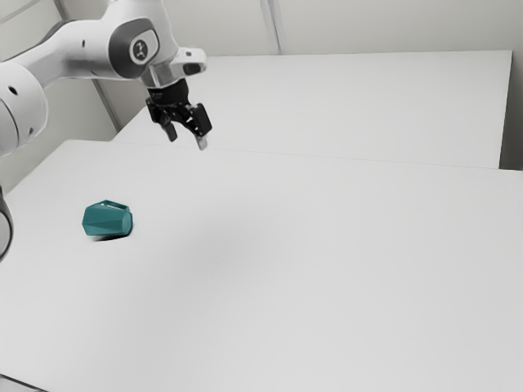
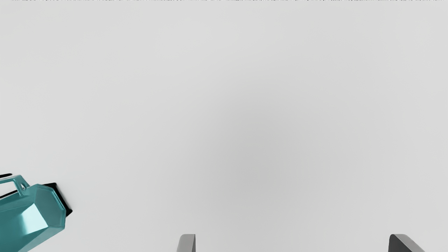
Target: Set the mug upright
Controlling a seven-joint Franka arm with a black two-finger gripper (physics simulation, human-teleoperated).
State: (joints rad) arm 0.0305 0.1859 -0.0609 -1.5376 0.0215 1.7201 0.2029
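My gripper (image 1: 187, 140) hangs high above the white table in the exterior view, its fingers apart with nothing between them. The teal faceted mug (image 1: 106, 219) lies on its side toward the exterior view's left, lower in that view than the gripper and well apart from it. In the wrist view the gripper (image 2: 292, 243) is open, its two fingertips wide apart. Part of the mug (image 2: 31, 213) shows there with its flat base and some of its handle, off to one side of the fingers; the rest of it is cut off.
The white table (image 1: 310, 269) stretches across the exterior view, with a pale panel (image 1: 351, 106) beyond its far edge. The arm comes in from the exterior view's upper left, above the side where the mug lies.
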